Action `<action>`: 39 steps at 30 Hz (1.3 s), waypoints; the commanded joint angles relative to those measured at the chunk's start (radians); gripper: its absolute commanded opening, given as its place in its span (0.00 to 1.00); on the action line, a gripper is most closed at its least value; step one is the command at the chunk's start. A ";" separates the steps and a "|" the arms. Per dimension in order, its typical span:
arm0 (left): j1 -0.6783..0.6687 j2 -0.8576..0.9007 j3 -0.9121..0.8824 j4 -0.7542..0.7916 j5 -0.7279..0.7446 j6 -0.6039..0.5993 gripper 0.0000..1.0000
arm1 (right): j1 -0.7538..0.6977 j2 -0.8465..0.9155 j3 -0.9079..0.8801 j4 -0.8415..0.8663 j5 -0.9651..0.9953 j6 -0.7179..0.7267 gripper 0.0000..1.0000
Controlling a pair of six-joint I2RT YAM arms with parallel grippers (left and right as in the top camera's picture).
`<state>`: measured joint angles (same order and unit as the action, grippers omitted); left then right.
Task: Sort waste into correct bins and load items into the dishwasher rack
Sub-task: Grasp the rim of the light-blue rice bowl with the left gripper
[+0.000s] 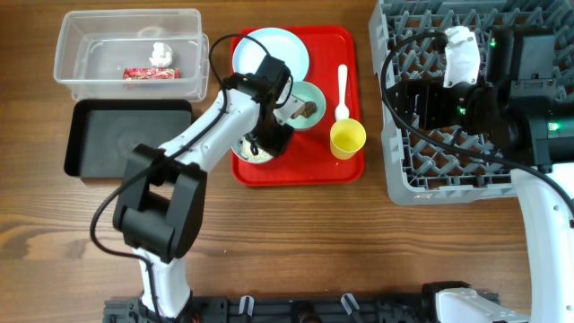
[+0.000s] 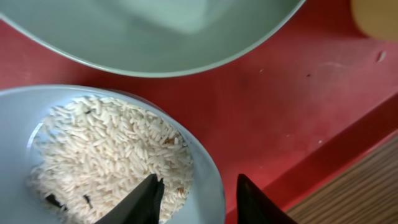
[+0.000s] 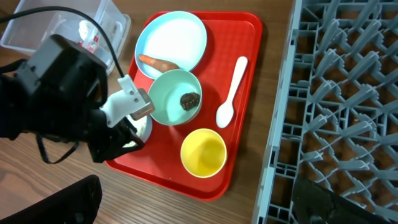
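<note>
White rice grains (image 2: 106, 155) heaped in the small light blue round bowl (image 2: 209, 182) on the flat red plastic tray (image 2: 280, 106), with that bowl's rim running between the part-open black fingers (image 2: 146, 202) of the left gripper (image 2: 200, 202), one inside, one outside, clamped on nothing yet.

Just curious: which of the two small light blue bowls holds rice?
The small light blue bowl at the flat red tray's front edge, holding white rice grains; the other bowl holds a dark brown lump.
</note>
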<state>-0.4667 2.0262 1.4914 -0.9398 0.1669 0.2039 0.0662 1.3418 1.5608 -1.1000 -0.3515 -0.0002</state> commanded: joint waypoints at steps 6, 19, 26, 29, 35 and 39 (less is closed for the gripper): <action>-0.003 0.024 -0.013 -0.003 0.020 -0.011 0.21 | -0.004 0.011 0.014 -0.009 -0.010 0.012 1.00; -0.002 0.025 -0.069 0.083 0.007 -0.090 0.04 | -0.004 0.011 0.014 -0.012 -0.010 0.029 1.00; -0.001 0.013 -0.062 0.031 0.008 -0.134 0.04 | -0.004 0.011 0.014 -0.012 -0.010 0.029 1.00; 0.000 -0.008 -0.053 -0.008 0.008 -0.161 0.04 | -0.004 0.011 0.014 -0.012 -0.009 0.029 1.00; 0.004 -0.085 -0.005 -0.026 0.010 -0.247 0.04 | -0.004 0.011 0.014 0.004 -0.010 0.028 1.00; 0.027 -0.138 0.025 -0.028 0.024 -0.293 0.04 | -0.004 0.011 0.014 0.016 -0.010 0.028 1.00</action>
<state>-0.4644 1.9537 1.4780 -0.9630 0.1631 -0.0051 0.0662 1.3418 1.5608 -1.0946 -0.3515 0.0151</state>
